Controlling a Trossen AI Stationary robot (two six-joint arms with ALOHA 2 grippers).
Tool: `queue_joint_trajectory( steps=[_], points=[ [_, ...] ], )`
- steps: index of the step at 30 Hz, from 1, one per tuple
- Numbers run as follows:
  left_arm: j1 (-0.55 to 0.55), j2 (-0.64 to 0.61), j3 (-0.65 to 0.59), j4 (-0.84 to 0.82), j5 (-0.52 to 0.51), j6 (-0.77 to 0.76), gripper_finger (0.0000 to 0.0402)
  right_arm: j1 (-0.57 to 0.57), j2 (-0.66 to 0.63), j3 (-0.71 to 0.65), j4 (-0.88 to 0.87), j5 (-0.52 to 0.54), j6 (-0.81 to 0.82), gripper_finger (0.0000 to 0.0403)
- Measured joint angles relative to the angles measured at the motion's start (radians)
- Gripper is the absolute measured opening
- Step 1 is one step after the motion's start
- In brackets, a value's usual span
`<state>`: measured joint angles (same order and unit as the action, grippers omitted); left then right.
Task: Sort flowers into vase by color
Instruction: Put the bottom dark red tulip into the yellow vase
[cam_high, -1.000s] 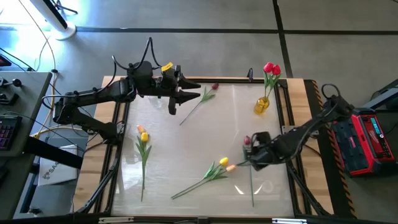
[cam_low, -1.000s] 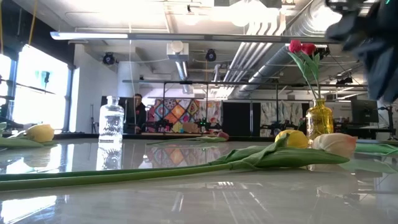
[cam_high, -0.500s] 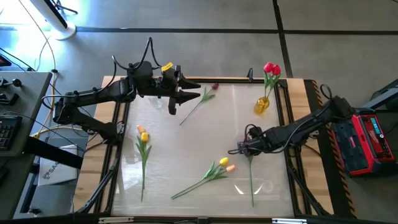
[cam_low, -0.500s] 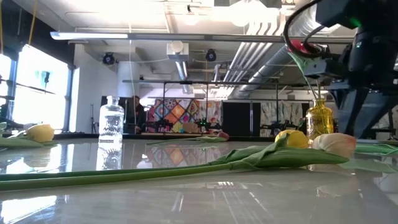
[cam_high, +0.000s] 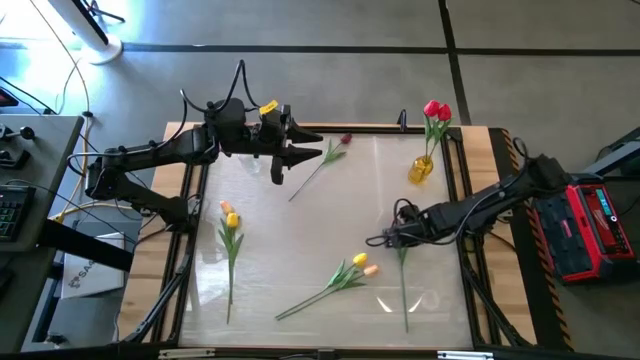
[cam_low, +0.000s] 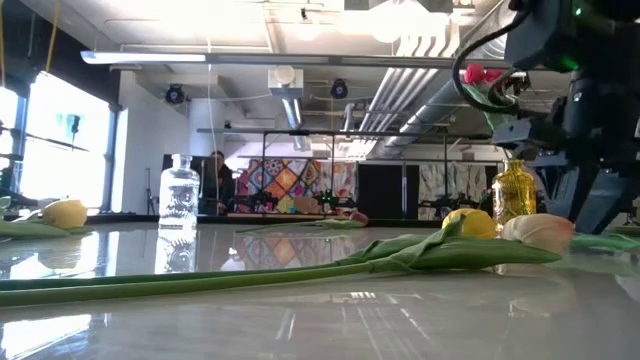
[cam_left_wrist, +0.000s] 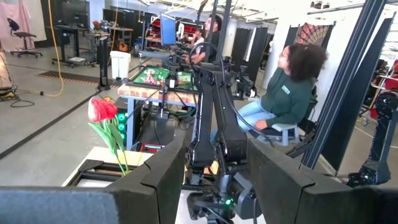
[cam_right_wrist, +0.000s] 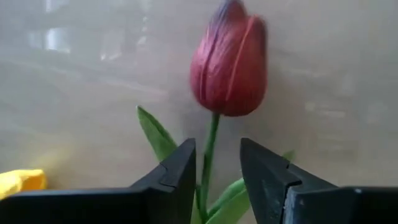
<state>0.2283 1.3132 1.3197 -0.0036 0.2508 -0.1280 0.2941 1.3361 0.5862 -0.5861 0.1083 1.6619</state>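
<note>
Dark maroon and glossy, the head of an artificial tulip fills the right wrist view, its thin green stem running down between the two dark fingers of the right gripper, which stand a little apart on either side of the stem with narrow gaps showing, so nothing is clamped. In the high view that right gripper sits low over the white tabletop, right of centre, at the upper end of the long-stemmed maroon tulip lying there. Just to its left lie two yellow and orange tulips with stems crossing. A yellow and an orange tulip lie near the left edge, and another dark maroon tulip lies at the far side beside the left gripper, whose fingers are spread and hold nothing. A small yellow glass vase at the far right holds red tulips. A clear glass bottle stands left of centre in the low view.
</note>
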Motion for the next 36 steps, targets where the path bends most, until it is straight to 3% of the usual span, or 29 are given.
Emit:
queue_joint_trajectory(
  steps=[5,11,17,23,27,32,36],
  points=[
    [0.000,0.000,0.000,0.000,0.000,0.000,0.0163,0.000,-0.003,-0.040,0.041,-0.014,-0.023,0.0084],
    [0.000,0.000,0.000,0.000,0.000,0.000,0.0163,0.000,-0.004,-0.013,0.011,0.005,-0.117,0.0010],
    [0.000,0.000,0.000,0.000,0.000,0.000,0.0163,0.012,-0.048,0.094,-0.078,0.130,-0.285,0.0007],
    [0.000,0.000,0.000,0.000,0.000,0.000,0.0163,0.031,-0.175,0.233,-0.245,0.356,-0.462,0.0003],
    [0.000,0.000,0.000,0.000,0.000,0.000,0.0163,0.035,-0.253,0.308,-0.307,0.515,-0.666,0.0002],
    [0.000,0.000,0.000,0.000,0.000,0.000,0.0163,0.035,-0.342,0.411,-0.295,0.716,-0.890,0.0001],
    [0.000,0.000,0.000,0.000,0.000,0.000,0.0163,0.035,-0.407,0.480,-0.211,0.842,-1.171,0.0001]
  ],
)
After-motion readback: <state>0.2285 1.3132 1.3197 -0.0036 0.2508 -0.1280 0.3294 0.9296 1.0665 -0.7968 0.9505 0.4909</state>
